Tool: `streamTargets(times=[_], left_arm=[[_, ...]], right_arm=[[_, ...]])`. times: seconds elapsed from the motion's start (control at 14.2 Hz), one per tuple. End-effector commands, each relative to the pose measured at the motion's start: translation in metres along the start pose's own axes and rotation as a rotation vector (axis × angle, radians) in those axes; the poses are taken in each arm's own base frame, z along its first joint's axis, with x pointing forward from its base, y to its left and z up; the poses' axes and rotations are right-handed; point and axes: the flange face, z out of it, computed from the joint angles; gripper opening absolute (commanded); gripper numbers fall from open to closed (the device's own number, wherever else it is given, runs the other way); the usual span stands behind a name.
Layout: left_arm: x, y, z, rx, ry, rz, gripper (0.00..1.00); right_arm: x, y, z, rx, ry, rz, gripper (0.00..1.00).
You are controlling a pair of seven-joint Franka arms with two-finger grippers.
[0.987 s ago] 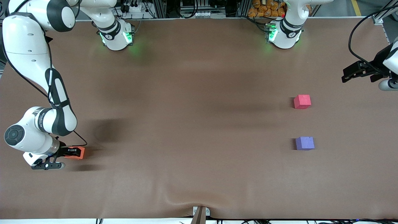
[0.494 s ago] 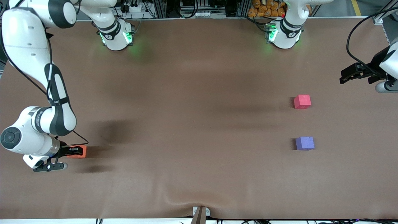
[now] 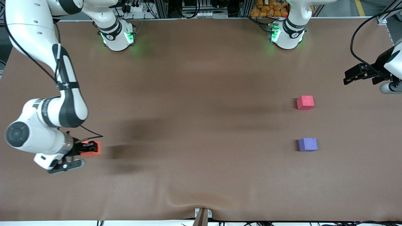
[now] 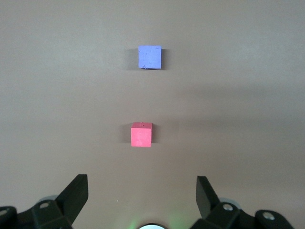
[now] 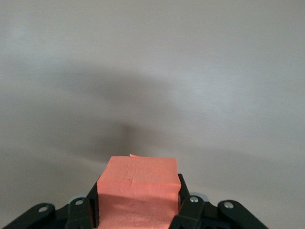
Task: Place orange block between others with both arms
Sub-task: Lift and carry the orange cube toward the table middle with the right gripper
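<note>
Brown matting covers the whole bench (image 3: 194, 94), faintly rippled near the front camera's edge. Toward the left arm's end sit the others: the pinkish-red block (image 3: 305, 102) and, nearer the front camera, the purple block (image 3: 307, 144), apart with a gap between them.

At the right arm's end, the orange block (image 3: 93, 148) is clamped in the right pincer (image 3: 88, 148), fingers pressed on two opposite flat faces, and appears lifted well clear of the matting. The cube looks matte and foam-like, so probably very light, a little squashy and not slippery; a grip across parallel faces near the middle seems the sensible hold, and a hard squeeze would likely dent it rather than break it.

The right arm reaches down from its base with the elbow bent and the wrist turned so the fingers point almost straight down at the bench. The left pincer (image 3: 356, 74) waits spread wide and empty over the bench edge near the pinkish-red block.
</note>
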Motion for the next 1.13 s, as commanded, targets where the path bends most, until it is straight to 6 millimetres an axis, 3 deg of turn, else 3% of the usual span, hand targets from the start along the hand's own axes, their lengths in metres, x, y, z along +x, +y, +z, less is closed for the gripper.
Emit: streamTargets(times=[0.0, 0.14, 0.42, 0.71, 0.92, 1.06], left_arm=[[0.001, 0.0, 0.0, -0.017, -0.001, 0.014, 1.0], [0.001, 0.0, 0.001, -0.017, -0.001, 0.016, 1.0], [0.003, 0.001, 0.003, -0.015, -0.006, 0.017, 1.0], [0.004, 0.001, 0.005, -0.015, -0.01, 0.017, 1.0], [0.003, 0.0, 0.005, -0.015, -0.009, 0.016, 1.0], [0.004, 0.001, 0.005, -0.015, -0.01, 0.017, 1.0]], right_arm=[[0.006, -0.05, 0.004, 0.073, -0.003, -0.064, 0.0], [0.011, -0.091, 0.012, 0.127, -0.006, -0.078, 0.0], [0.015, -0.212, 0.029, 0.119, -0.016, -0.109, 0.0], [-0.001, -0.34, 0.051, 0.113, -0.013, -0.051, 0.0], [-0.021, -0.414, 0.065, 0.112, -0.013, -0.009, 0.0], [-0.027, -0.443, 0.075, 0.104, 0.014, 0.083, 0.0]])
